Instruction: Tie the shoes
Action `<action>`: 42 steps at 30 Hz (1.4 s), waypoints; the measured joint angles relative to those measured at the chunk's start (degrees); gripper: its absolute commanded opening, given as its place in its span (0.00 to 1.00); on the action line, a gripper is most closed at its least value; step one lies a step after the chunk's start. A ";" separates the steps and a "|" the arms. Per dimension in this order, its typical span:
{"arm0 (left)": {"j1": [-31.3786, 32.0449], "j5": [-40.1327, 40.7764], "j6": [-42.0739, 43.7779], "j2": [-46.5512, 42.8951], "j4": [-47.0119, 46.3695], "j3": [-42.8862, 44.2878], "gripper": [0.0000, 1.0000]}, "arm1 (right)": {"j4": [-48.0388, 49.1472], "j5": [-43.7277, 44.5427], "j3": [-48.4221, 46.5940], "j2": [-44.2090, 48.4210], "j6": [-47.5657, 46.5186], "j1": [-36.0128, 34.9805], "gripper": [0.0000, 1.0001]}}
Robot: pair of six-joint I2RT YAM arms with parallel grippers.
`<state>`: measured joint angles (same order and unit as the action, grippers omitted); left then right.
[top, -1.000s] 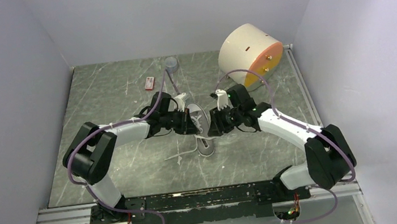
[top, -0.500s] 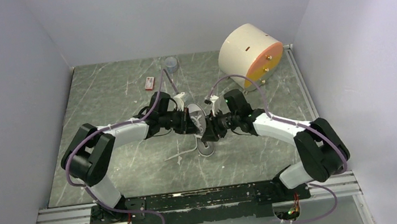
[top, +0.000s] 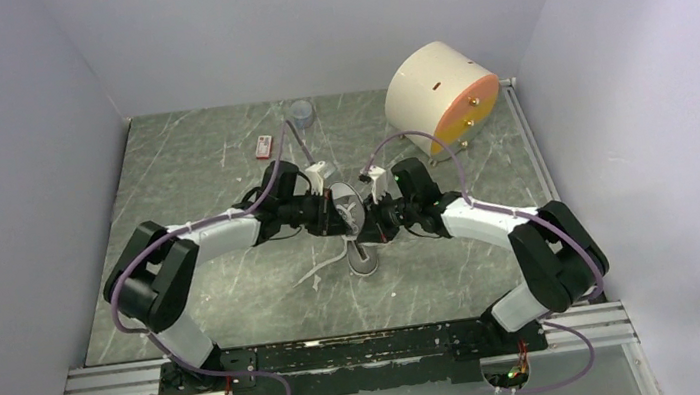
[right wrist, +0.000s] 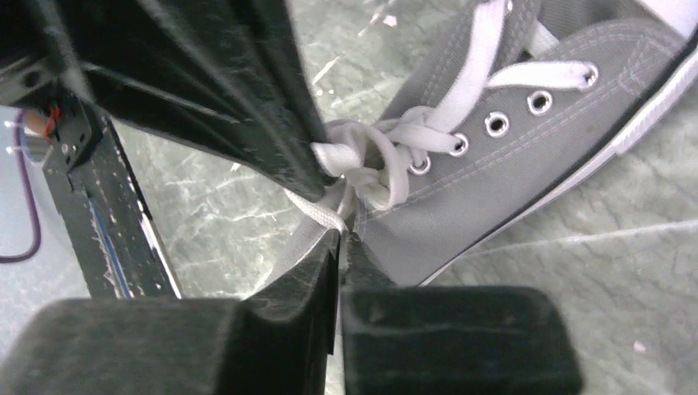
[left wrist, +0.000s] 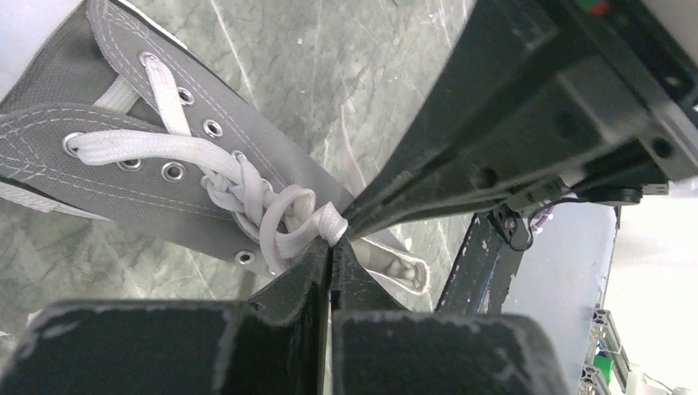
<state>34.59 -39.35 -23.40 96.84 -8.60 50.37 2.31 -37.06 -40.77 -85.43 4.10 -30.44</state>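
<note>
The grey canvas sneaker (top: 363,254) with white sole lies mid-table, between both grippers. In the left wrist view its grey upper (left wrist: 99,156) and white laces (left wrist: 247,193) form a twisted knot. My left gripper (left wrist: 331,239) is shut on a lace loop at the knot. In the right wrist view the sneaker (right wrist: 527,156) lies upper right, and my right gripper (right wrist: 341,239) is shut on a lace strand just below the knot (right wrist: 362,164). The two grippers (top: 347,220) nearly touch tip to tip above the shoe; the other gripper's black fingers (right wrist: 206,90) fill the upper left of the right wrist view.
A cream cylinder with an orange face (top: 441,96) lies at the back right. A small grey cup (top: 302,115) and a red-and-white packet (top: 263,147) sit at the back. A loose lace end (top: 313,275) trails left of the shoe on the marble table (top: 228,303).
My right gripper has moved left to the shoe's laces and met the left gripper above the shoe. The left arm has risen slightly.
</note>
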 measured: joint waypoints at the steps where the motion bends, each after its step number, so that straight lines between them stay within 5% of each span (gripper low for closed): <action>1: -0.02 -0.13 0.02 -0.50 -0.13 -0.20 0.05 | -0.57 0.81 -0.17 0.02 0.35 0.00 0.00; 23: -0.44 0.17 -6.45 -9.55 -12.66 -12.68 0.05 | -2.14 5.44 1.31 2.73 15.32 0.11 0.00; 42: -0.76 7.48 -7.23 -10.58 -10.99 -12.26 0.08 | -0.31 4.72 0.92 1.20 17.99 0.39 0.00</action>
<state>33.82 -31.88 -30.63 86.26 -19.59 38.11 2.00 -32.34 -39.86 -84.23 22.09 -30.04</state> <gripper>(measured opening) 0.069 0.008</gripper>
